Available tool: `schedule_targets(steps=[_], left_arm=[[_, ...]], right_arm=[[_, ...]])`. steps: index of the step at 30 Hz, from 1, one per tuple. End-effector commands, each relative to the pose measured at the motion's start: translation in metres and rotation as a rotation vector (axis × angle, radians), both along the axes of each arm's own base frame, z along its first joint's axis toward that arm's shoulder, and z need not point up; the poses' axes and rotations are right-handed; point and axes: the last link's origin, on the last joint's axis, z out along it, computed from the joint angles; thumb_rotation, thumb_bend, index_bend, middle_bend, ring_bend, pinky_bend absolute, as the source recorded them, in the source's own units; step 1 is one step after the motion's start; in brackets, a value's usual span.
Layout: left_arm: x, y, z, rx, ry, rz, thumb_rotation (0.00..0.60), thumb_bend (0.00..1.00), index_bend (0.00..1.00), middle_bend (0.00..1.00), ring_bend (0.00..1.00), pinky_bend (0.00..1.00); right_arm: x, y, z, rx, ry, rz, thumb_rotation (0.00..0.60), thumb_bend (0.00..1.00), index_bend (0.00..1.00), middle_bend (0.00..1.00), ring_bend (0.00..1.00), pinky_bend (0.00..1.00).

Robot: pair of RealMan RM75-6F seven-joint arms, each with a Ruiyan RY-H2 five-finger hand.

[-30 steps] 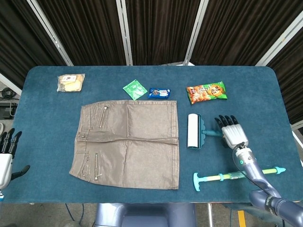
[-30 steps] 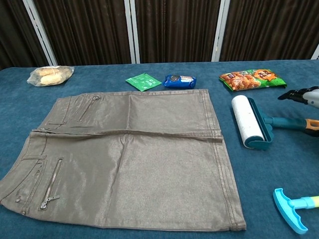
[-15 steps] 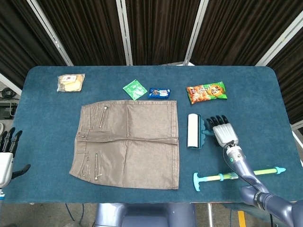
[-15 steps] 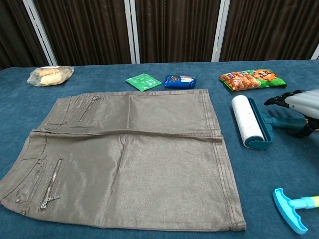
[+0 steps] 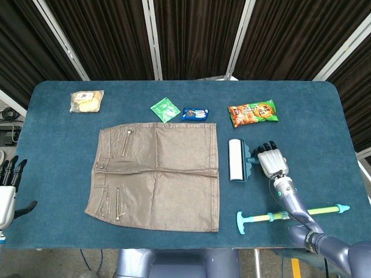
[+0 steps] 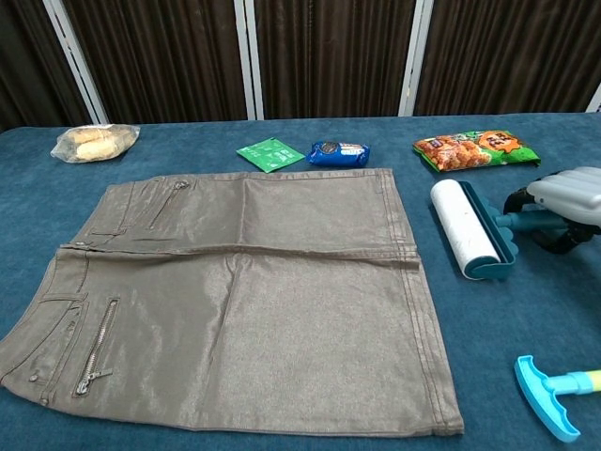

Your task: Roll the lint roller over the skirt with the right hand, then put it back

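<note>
The taupe skirt (image 5: 156,174) (image 6: 244,301) lies flat in the middle of the blue table. The lint roller (image 5: 236,160) (image 6: 458,228), a white roll in a teal frame, lies just right of the skirt's edge. Its handle points right. My right hand (image 5: 271,162) (image 6: 567,193) sits over that handle with the fingers curled around it. Most of the handle is hidden under the hand. My left hand (image 5: 8,191) hangs off the table's lower left corner, fingers spread and holding nothing.
A teal T-handled tool with a yellow-green shaft (image 5: 290,215) (image 6: 549,395) lies near the front right edge. Along the back are an orange snack bag (image 5: 253,113), a blue packet (image 5: 195,113), a green sachet (image 5: 165,109) and a bread bag (image 5: 86,101).
My right hand slid left along the handle and its fingers curled around it. The roller shifted slightly left toward the skirt. The left hand stayed put.
</note>
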Motion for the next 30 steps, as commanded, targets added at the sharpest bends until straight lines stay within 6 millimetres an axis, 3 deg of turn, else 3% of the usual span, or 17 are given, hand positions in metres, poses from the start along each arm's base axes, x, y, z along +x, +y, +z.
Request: schedule_targets(steps=[1,7,12,17,22,30], left_arm=[[0.0,0.0,-0.001,-0.005,0.001,0.003,0.6,0.0,0.0,0.0,0.0,0.0],[0.001,-0.001,0.0,-0.002,-0.005,-0.004,0.6,0.0,0.0,0.0,0.0,0.0],[0.003,-0.002,0.0,-0.007,-0.011,-0.011,0.6,0.0,0.0,0.0,0.0,0.0],[0.005,-0.003,0.002,-0.006,-0.021,-0.019,0.6,0.0,0.0,0.0,0.0,0.0],[0.006,-0.003,0.001,-0.016,-0.023,-0.023,0.6,0.0,0.0,0.0,0.0,0.0],[0.004,-0.001,0.002,-0.023,-0.031,-0.017,0.6,0.0,0.0,0.0,0.0,0.0]], right_arm=[[-0.001,0.0,0.001,-0.004,0.002,0.017,0.6,0.68,0.39,0.41,0.26,0.29],[0.002,0.001,0.008,-0.026,-0.023,0.059,0.6,0.76,0.4,0.42,0.28,0.32],[0.018,0.0,0.019,-0.042,-0.051,0.131,0.6,0.81,0.41,0.42,0.28,0.32],[0.053,-0.001,0.026,-0.035,-0.057,0.244,0.6,0.84,0.41,0.42,0.28,0.32],[0.087,0.004,0.021,0.015,-0.019,0.343,0.6,0.86,0.41,0.42,0.28,0.33],[0.156,0.027,-0.017,0.14,0.049,0.523,0.6,0.89,0.41,0.42,0.28,0.34]])
